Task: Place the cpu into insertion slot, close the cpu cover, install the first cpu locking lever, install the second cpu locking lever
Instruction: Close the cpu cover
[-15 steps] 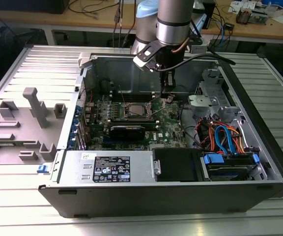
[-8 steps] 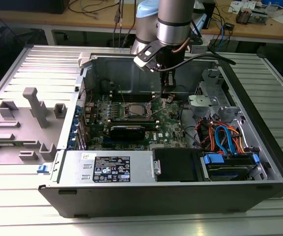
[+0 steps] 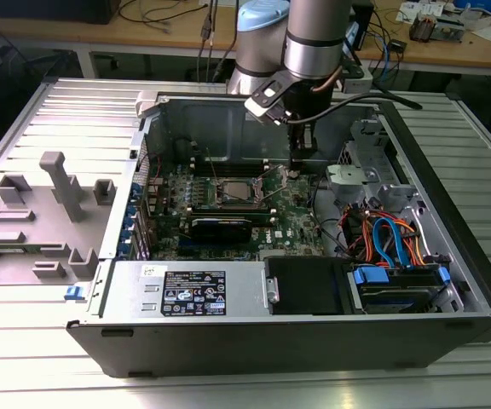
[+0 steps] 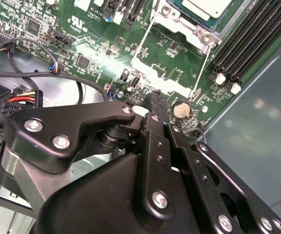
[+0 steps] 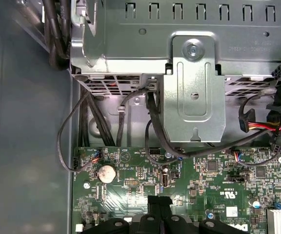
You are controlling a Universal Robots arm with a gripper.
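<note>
My claw, fingers together and empty, hangs over the green board in the upper centre of the exterior view. The cpu sits in the insertion slot, mid-frame, just toward the exterior view's left.

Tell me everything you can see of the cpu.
The cpu is a small, flat square chip with a silver-grey metal top. It lies level in the slot on the green board, inside the open case. In the second wrist view a silver cover borders its edge; whether that is latched I cannot tell. The tool, shut, is apart from it, toward the exterior view's right.
</note>
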